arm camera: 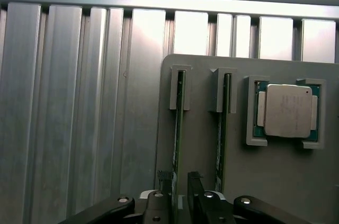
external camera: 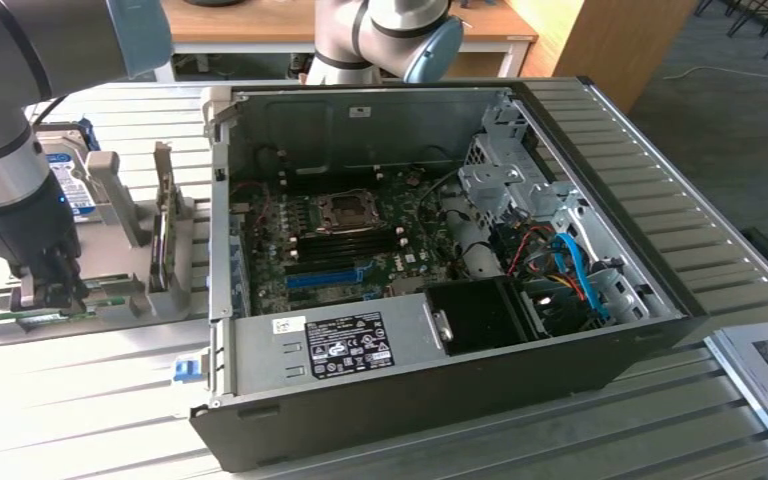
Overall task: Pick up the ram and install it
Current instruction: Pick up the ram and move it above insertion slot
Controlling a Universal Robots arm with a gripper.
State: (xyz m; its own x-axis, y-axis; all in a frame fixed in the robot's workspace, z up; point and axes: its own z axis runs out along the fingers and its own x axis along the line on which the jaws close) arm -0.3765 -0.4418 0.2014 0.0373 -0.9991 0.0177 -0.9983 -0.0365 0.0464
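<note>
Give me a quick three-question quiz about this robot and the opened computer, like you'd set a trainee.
1. True or false: the computer case lies on the table with its side open and its circuit board showing.
2. In the wrist view, how many ram sticks stand in the gray holder?
3. What is the pincer closest to? A: the processor chip. B: a ram stick. C: the hard drive.

Key: 1 true; 2 two; 3 B.

Ribbed bare-metal table [arm camera: 79, 102], matt plastic holder [arm camera: 201, 128] (dull-sheened metal-capped processor [arm camera: 287, 110])
</note>
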